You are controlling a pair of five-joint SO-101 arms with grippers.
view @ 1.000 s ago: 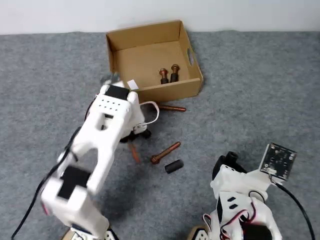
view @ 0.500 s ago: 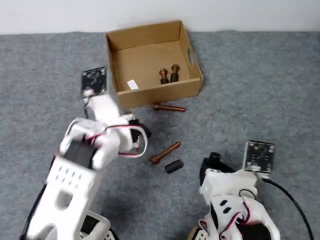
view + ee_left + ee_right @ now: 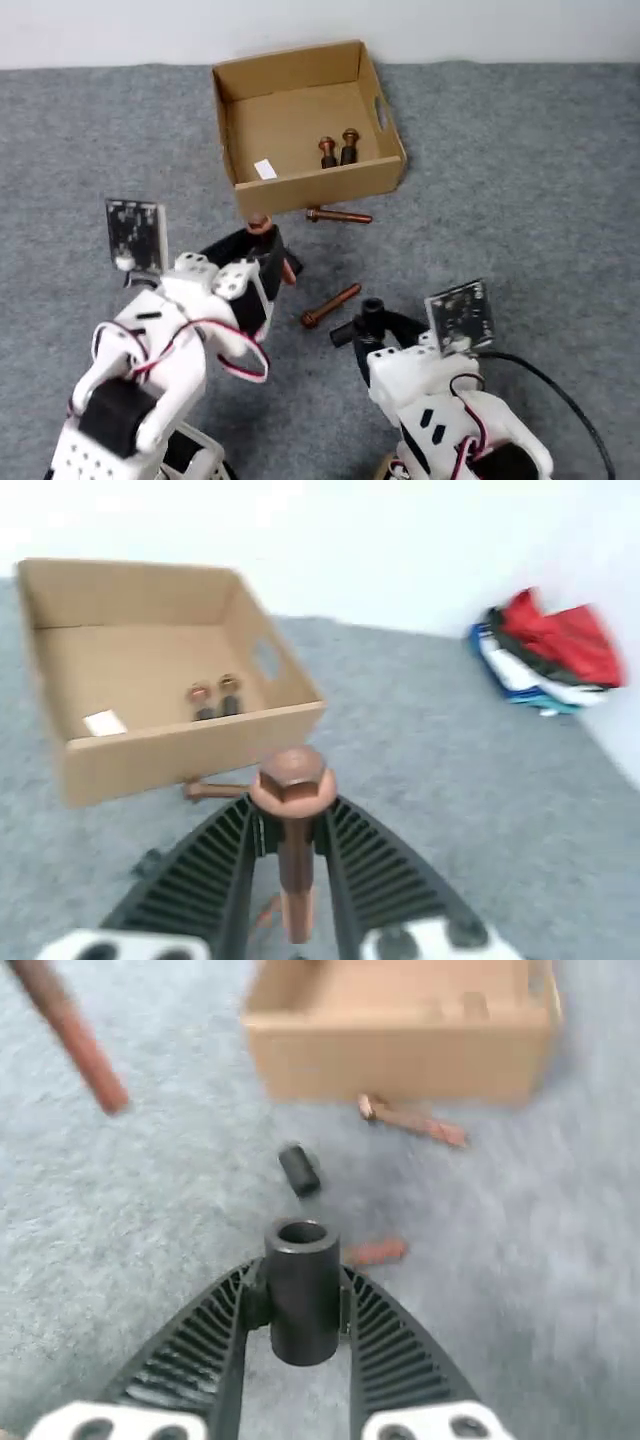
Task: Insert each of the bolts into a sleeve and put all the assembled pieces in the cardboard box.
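left gripper (image 3: 263,246): grips bolt (image 3: 260,226) | right gripper (image 3: 374,318): grips sleeve (image 3: 373,306) | cardboard box (image 3: 300,190): far centre, holds two assembled pieces (image 3: 338,150) | second bolt (image 3: 338,215): just beside box front | third bolt (image 3: 330,305): on table (image 3: 520,180) between grippers

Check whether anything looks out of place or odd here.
Nothing looks damaged or spilled. One copper-coloured metal bolt lies on the grey carpet just outside the front wall of the brown cardboard box, not in it; a second bolt and a short black cylindrical sleeve lie loose farther out.
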